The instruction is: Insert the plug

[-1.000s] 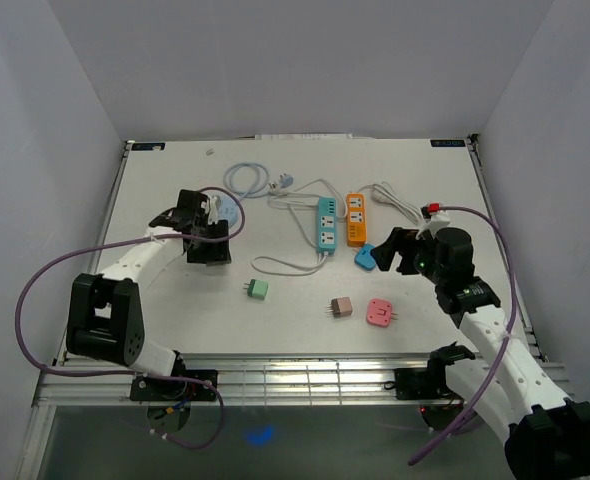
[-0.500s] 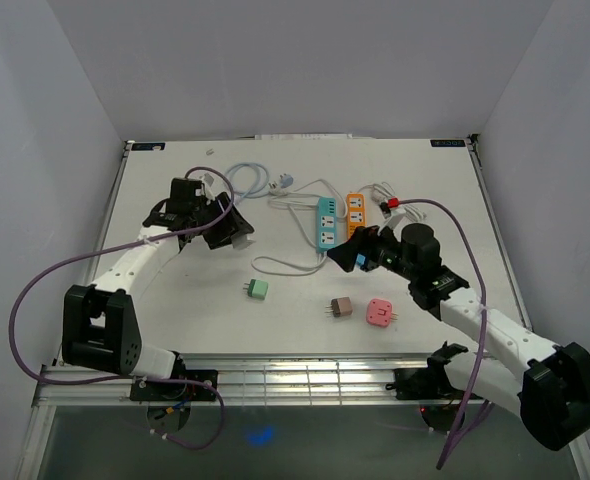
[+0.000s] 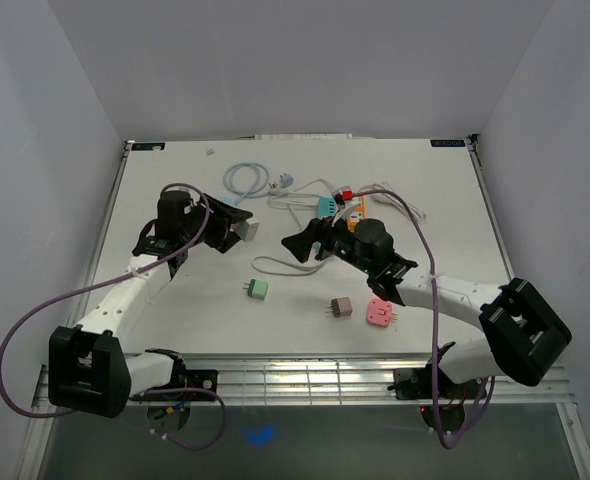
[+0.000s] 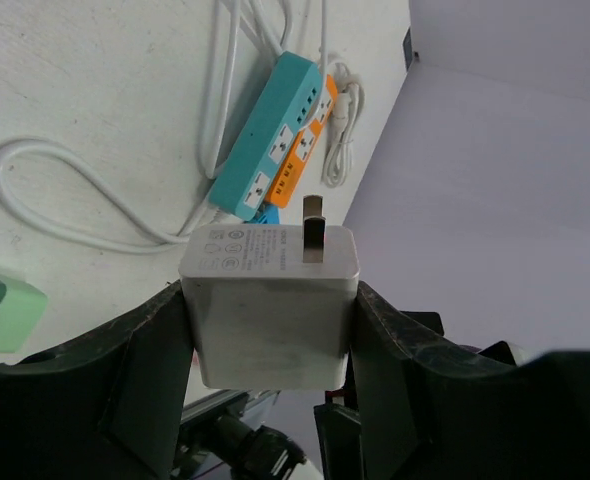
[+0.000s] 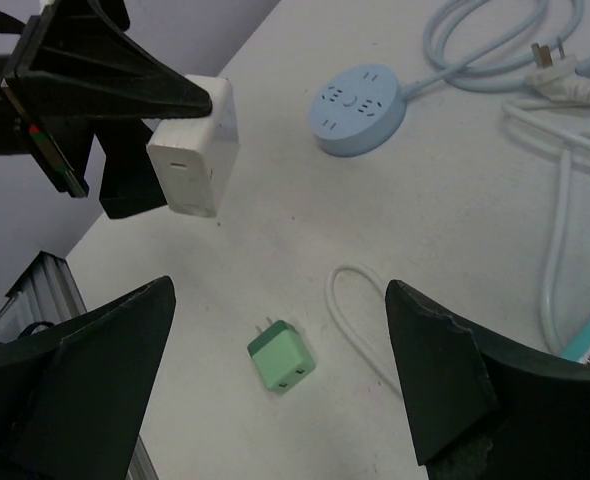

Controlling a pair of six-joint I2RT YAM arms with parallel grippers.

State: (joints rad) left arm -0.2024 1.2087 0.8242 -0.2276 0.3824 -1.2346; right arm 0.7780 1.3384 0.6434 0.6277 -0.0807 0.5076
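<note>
Plug [image 4: 270, 305] | clamped between left fingers [image 4: 135, 380] | right fingers [image 5: 85, 380] spread wide

The tabletop [image 3: 425, 190] is lit brightly and evenly from above by diffuse light. Only soft, faint shadows are cast beneath the arms and cables, and no hard glare is seen on it. A cool lavender tint is carried by the walls. The overhead view is rendered sharply throughout.

In the left wrist view the white plug [image 4: 270, 310] is shown in focus and softly shaded on its face. The fingers [image 4: 125, 380] of the left gripper [image 4: 270, 300] are reduced to dark, nearly featureless shapes. In the right wrist view the fingers [image 5: 85, 380] of the right gripper [image 5: 280, 300] are underexposed and blurred along the lower edge, and slight softness is seen across the tabletop.
</note>
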